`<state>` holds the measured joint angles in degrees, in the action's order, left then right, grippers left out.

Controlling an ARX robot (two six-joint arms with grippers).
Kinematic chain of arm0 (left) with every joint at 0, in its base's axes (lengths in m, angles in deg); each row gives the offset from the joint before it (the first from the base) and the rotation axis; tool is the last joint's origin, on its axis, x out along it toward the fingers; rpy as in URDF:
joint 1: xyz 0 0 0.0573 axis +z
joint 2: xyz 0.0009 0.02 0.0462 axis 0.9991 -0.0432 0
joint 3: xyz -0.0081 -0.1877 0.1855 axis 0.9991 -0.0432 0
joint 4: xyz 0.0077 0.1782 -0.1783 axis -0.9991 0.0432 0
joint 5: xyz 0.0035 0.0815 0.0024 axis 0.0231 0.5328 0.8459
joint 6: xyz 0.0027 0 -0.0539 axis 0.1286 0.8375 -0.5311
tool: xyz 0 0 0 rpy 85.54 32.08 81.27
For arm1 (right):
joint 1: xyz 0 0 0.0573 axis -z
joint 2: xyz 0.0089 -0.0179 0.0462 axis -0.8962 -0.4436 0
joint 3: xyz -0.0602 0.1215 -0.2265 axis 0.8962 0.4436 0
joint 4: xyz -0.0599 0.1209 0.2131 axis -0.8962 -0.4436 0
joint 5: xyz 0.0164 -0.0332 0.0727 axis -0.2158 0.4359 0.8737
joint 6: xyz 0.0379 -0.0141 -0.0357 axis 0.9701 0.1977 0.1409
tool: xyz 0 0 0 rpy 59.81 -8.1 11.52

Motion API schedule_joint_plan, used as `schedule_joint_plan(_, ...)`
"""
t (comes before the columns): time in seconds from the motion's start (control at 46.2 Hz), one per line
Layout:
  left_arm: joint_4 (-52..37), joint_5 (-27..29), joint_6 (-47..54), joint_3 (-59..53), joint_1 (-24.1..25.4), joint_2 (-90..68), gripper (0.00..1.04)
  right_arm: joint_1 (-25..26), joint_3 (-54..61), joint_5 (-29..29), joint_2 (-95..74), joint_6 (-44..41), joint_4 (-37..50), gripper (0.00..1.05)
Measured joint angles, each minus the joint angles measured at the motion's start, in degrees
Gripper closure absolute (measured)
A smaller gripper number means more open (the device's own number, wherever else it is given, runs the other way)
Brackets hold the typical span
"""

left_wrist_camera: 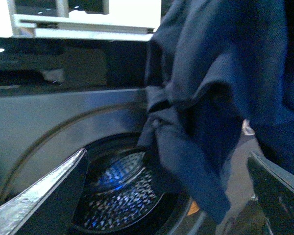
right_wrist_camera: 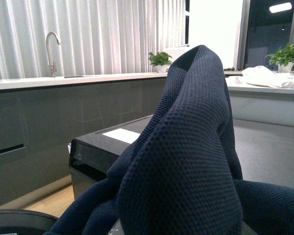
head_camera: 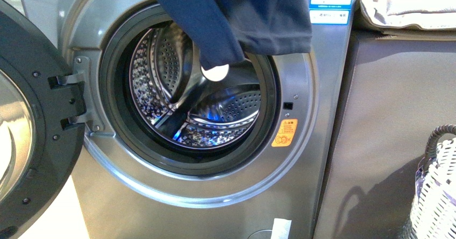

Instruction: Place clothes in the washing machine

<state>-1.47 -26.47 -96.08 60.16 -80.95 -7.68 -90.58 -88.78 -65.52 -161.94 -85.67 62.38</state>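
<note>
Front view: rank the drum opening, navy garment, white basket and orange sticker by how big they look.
1. drum opening
2. navy garment, cut off at the top and hanging nearer the camera
3. white basket, cropped by the frame edge
4. orange sticker

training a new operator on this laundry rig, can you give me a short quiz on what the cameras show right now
1. True or false: the washing machine has its door shut.
2. Where is the navy garment? A) lying in the drum B) hanging in front of the top of the drum mouth C) draped over the door
3. What colour is the warning sticker beside the drum mouth?

Key: 1 false, the door stands swung open. 2 B. 3 yellow-orange.
</note>
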Motion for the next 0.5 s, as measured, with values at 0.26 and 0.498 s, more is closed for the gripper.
schedule_joint_plan(0.26,-1.53,-2.71,3.17,10.36,-9.14,-10.69,0.06,0.0,0.0,0.02,0.0,0.0,0.0,0.95)
schedule_joint_plan(0.498,0.09,0.72,7.13,18.56,-16.44,-19.58,0.06,0.0,0.0,0.02,0.0,0.0,0.0,0.95)
